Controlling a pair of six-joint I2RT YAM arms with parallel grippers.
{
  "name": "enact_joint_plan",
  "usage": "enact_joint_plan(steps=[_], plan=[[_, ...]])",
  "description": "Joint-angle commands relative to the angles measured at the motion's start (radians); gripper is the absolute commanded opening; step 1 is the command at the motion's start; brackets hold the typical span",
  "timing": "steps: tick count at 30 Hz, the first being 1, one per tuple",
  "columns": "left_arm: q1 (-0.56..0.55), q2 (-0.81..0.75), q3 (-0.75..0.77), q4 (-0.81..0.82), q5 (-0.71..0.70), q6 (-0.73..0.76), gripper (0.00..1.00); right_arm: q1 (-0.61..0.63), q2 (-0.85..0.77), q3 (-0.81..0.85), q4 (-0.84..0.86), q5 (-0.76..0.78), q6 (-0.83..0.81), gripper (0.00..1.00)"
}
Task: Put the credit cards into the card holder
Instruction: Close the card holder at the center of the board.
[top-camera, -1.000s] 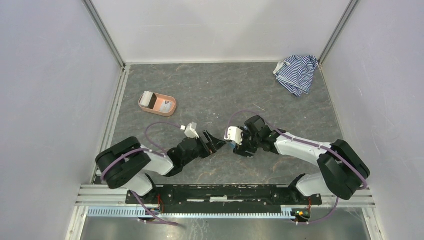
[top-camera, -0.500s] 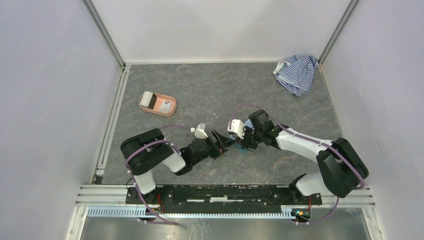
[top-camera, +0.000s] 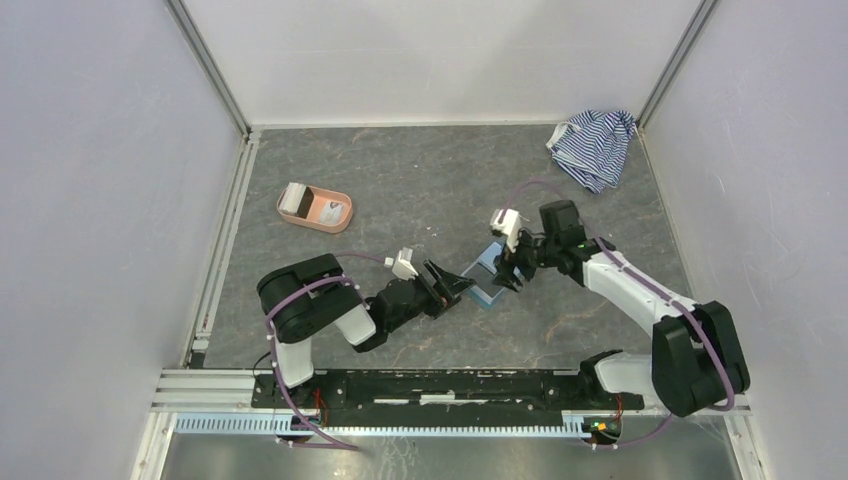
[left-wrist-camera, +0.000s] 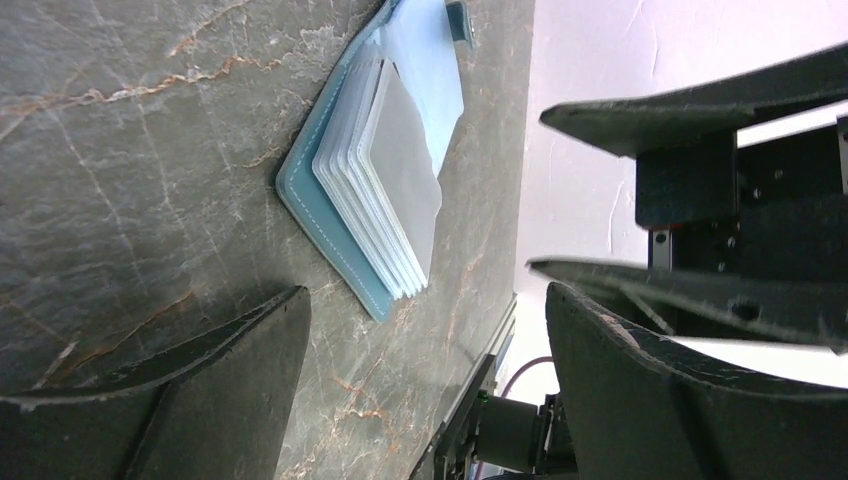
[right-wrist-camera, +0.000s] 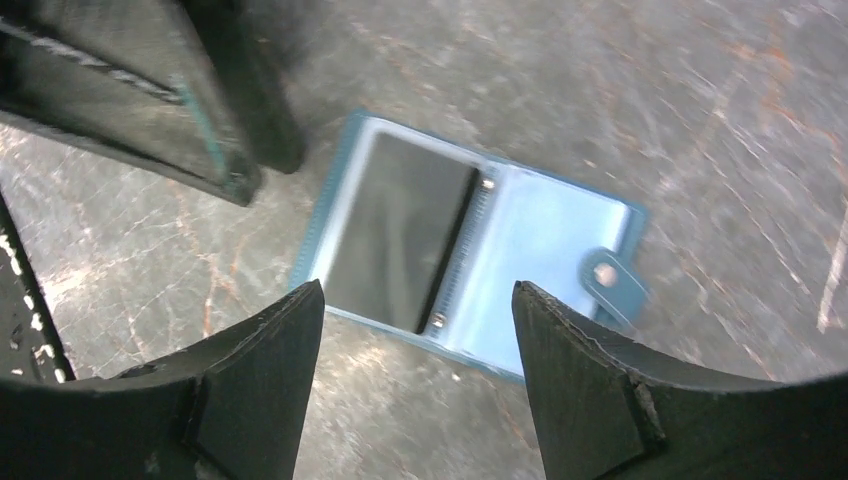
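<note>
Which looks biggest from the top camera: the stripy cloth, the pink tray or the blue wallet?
Largest to smallest:
1. cloth
2. tray
3. wallet
The right end effector hides part of the wallet, so tray over wallet is less sure.

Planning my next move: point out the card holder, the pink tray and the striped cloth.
card holder (right-wrist-camera: 545, 268), right wrist view, light inner page.
pink tray (top-camera: 347, 215), top view, right rim.
striped cloth (top-camera: 593, 148), top view, middle.
</note>
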Motion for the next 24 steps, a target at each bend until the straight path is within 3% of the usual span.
enact_joint_plan(steps=[1, 4, 8, 16, 24], plan=[[-0.012, 0.048, 0.007, -0.011, -0.021, -0.034, 0.93, -0.138, -0.001, 0.031, 0.062, -0.073, 0.106, 0.76], [-0.012, 0.045, 0.020, -0.053, -0.017, 0.002, 0.93, -0.272, 0.094, 0.049, 0.074, -0.139, 0.192, 0.74], [-0.013, 0.012, 0.063, -0.247, -0.014, 0.070, 0.90, -0.399, 0.238, 0.101, 0.015, -0.224, 0.188, 0.70], [-0.011, 0.065, 0.113, -0.316, 0.016, 0.092, 0.81, -0.413, 0.328, 0.112, 0.006, -0.170, 0.172, 0.68], [-0.006, 0.107, 0.121, -0.315, 0.036, 0.093, 0.80, -0.414, 0.430, 0.130, -0.053, -0.291, 0.159, 0.59]])
